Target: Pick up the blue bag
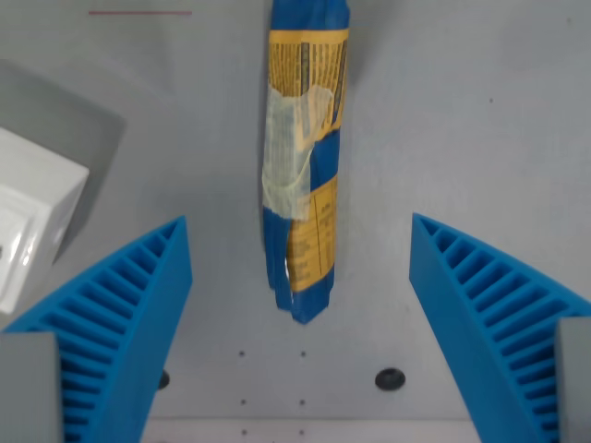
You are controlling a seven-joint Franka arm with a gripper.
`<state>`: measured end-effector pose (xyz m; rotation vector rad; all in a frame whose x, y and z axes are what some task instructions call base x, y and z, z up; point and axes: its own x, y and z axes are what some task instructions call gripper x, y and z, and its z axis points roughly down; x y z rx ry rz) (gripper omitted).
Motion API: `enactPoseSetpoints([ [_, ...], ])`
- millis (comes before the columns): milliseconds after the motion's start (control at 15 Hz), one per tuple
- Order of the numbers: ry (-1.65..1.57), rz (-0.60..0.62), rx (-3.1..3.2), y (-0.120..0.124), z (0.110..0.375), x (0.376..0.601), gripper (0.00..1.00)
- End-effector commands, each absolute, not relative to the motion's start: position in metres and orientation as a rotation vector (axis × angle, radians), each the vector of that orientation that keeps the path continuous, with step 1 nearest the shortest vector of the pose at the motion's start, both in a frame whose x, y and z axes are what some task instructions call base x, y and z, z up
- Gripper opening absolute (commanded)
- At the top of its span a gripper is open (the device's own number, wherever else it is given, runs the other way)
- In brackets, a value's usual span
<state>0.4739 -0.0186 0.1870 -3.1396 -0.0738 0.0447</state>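
The blue bag [303, 166] lies on the grey table, long and narrow, with yellow printed panels and a pale translucent patch of tape. It runs from the top edge to well below the middle of the wrist view. My gripper [300, 277] is open. Its two blue ribbed fingers [129, 314] stand wide apart on either side of the bag's lower end, touching nothing. The bag's top end is cut off by the frame.
A white box [32, 221] sits at the wrist view's left, next to the left finger. The grey table surface [480, 120] has small holes and a black plug [390, 378] near the bottom.
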Motion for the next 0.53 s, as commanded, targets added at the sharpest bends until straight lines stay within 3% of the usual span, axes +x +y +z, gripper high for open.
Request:
enactPoseSetpoints([
  [67,-0.117,-0.097,-3.127,-0.021,0.169,0.467,1.00],
  [467,-0.104,-0.126,-3.120,-0.018,0.139,0.469,1.00],
  [533,-0.101,-0.133,-3.119,-0.018,0.134,0.472,0.00],
])
